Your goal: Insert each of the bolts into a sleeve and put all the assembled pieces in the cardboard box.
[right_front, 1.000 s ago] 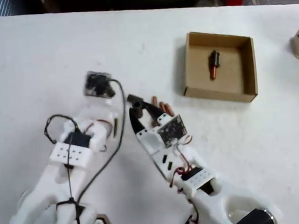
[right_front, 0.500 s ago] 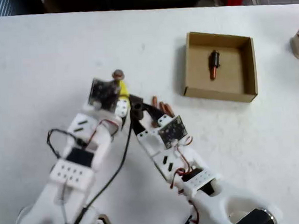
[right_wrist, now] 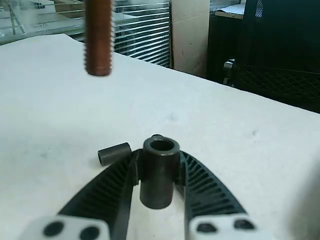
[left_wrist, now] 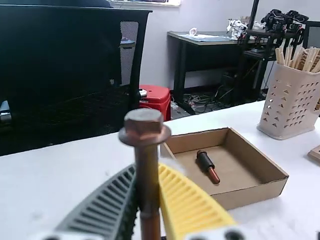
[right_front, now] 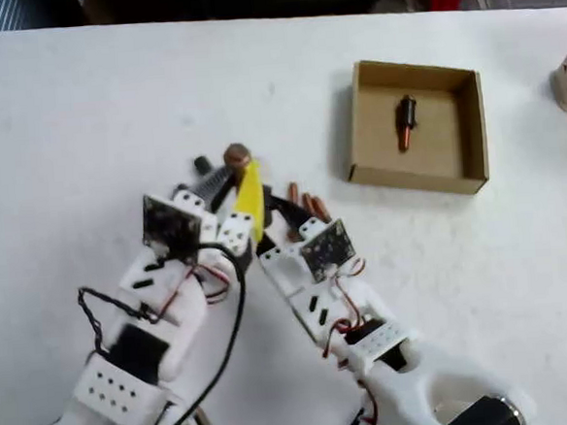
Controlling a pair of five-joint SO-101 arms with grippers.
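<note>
Near the middle of the table, the left gripper (left_wrist: pixel 147 175) is clamped on the shank of a copper bolt (left_wrist: pixel 146 131), holding it upright with the hex head on top. Just beside it, the right gripper (right_wrist: pixel 159 162) pinches a black sleeve (right_wrist: pixel 159 175) upright, bore facing up. In the right wrist view the bolt's threaded end hangs above the sleeve and off to one side of the bore, so the two are apart and this insertion is not yet made.

On the table by the grippers lie a spare sleeve (right_wrist: pixel 114 154), with what looks like another behind the held one, and a few loose bolts (right_front: pixel 307 203). Toward the table's far right sits the cardboard box (right_front: pixel 415 71), with one assembled piece (right_front: pixel 406 121) lying in it.

By this reckoning, one piece is finished and boxed, a second is at the lining-up stage, and several remain. The held bolt must go down into the bore, that pair must go to the box, and the loose bolts each need a sleeve.
</note>
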